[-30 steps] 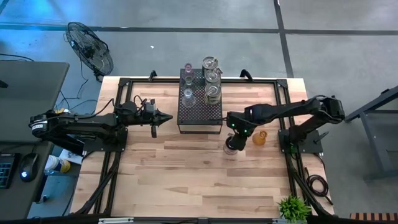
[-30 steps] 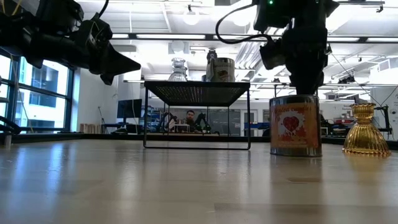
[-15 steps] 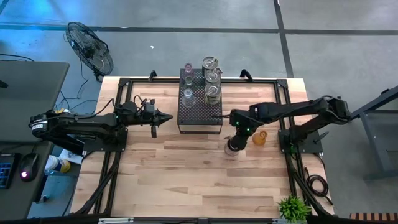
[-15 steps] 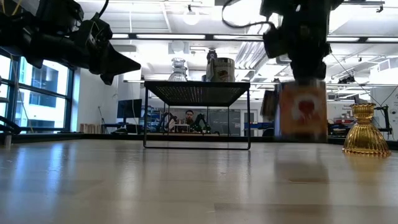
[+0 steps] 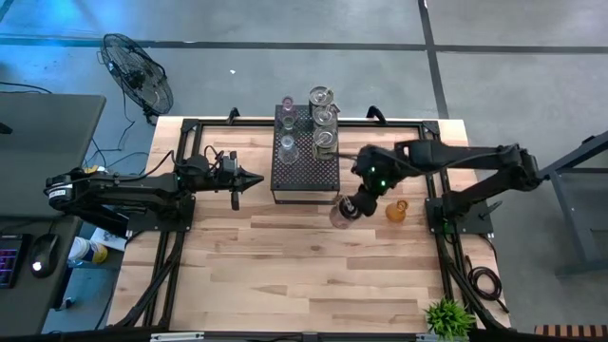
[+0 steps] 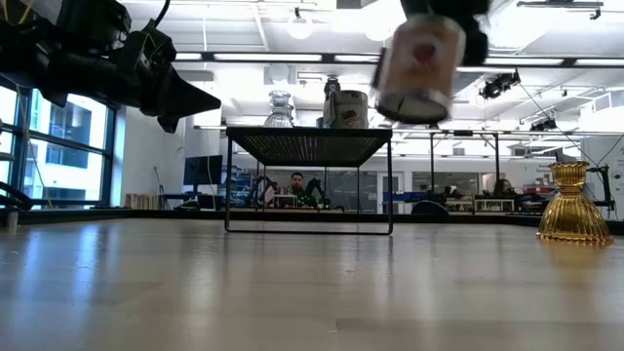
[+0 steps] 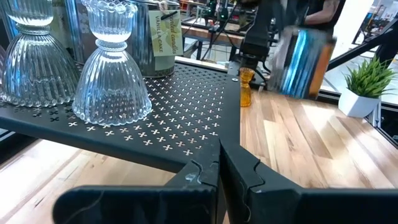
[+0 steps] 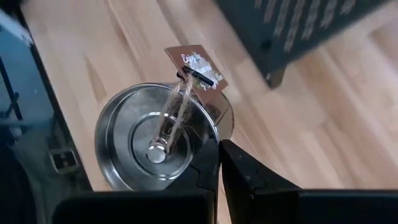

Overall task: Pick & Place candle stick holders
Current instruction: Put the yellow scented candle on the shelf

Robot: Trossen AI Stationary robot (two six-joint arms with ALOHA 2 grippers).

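1. One silvery tin holder point(image 6: 421, 66) hangs tilted above the desk point(image 5: 285, 256), off the front right corner of the black perforated box point(image 5: 306, 174). It has a red heart label on its side and a brown card tag tied on with twine.
2. Right pincer point(image 8: 219, 163) is pinching that tin's rim.
3. Left pincer point(image 7: 219, 163) is pressed together, holding nothing, hovering left of the box.
4. Clear ribbed glass holders point(image 7: 112, 68) sit on top of the box.
5. Amber holder point(image 6: 572, 203) stands on the desk, off to the tin's right.
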